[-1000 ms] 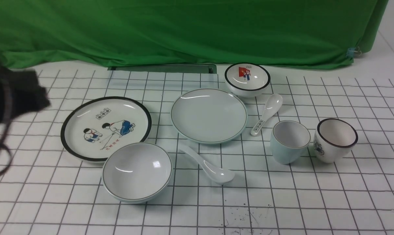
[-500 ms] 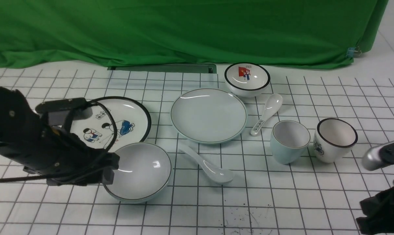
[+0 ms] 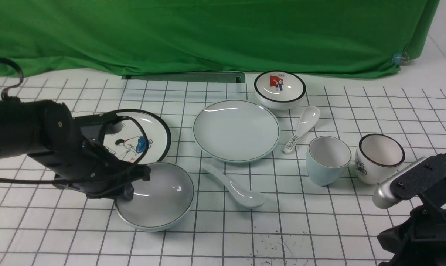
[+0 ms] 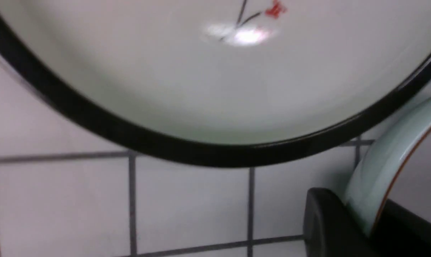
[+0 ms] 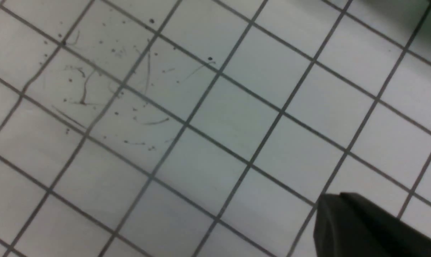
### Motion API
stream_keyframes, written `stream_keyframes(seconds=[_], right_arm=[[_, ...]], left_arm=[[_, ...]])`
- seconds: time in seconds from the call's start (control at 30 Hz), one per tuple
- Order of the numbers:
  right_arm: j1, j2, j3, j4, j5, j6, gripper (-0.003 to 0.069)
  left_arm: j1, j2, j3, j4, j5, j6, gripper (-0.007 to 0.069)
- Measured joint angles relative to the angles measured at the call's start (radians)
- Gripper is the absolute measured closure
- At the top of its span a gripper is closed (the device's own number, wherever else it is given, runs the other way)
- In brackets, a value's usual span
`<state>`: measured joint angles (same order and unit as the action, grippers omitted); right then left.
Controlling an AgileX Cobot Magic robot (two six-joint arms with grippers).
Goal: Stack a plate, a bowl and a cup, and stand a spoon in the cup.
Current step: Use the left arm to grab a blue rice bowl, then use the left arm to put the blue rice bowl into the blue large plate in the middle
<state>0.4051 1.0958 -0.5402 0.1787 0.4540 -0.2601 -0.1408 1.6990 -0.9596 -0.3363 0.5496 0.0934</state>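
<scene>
My left gripper [image 3: 126,193] is pinching the wall of the wide blue-green bowl [image 3: 156,195], one finger outside and one inside the rim. The bowl is on the table [image 3: 319,232], upright or nearly so, just beside the black-rimmed plate [image 3: 158,136] with cartoon children, which my left arm partly covers. My right gripper [image 5: 329,214] is pressed together over the grid-lined table, at the near right, with nothing between its fingers. Outward from the bowl, the plain white spoon [image 3: 237,188] lies between it and the blue-green cup [image 3: 328,160], its bowl end toward the near right. The blue-green plate [image 3: 236,131] lies beyond this spoon, unstacked. The blue-green cup stands upright beside the black-rimmed cup [image 3: 378,159]. Farther out, the patterned spoon [image 3: 302,129] lies right of the blue-green plate, and the flag bowl [image 3: 280,90] sits behind that spoon, before the green cloth [image 3: 223,37].
</scene>
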Motion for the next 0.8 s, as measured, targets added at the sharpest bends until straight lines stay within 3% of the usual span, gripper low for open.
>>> stream_keyframes(seconds=[0.2,0.37,0.63,0.8], right_arm=[[0.000,0.000,0.000,0.000,-0.021,0.000,0.0638],[0.000,0.000,0.000,0.000,-0.090,0.000,0.0638],[0.000,0.001,-0.001,0.000,-0.079,0.003,0.0628],[0.000,0.002,-0.001,0.000,-0.075,0.003,0.0610]], left_arm=[[-0.043,0.011,-0.172,-0.045,0.071,0.097,0.0637],[-0.123,0.129,-0.506,-0.030,0.090,0.144,0.0638],[-0.160,0.478,-0.927,0.016,0.163,0.116,0.0635],[-0.159,0.596,-1.029,0.073,0.258,0.085,0.0620]])
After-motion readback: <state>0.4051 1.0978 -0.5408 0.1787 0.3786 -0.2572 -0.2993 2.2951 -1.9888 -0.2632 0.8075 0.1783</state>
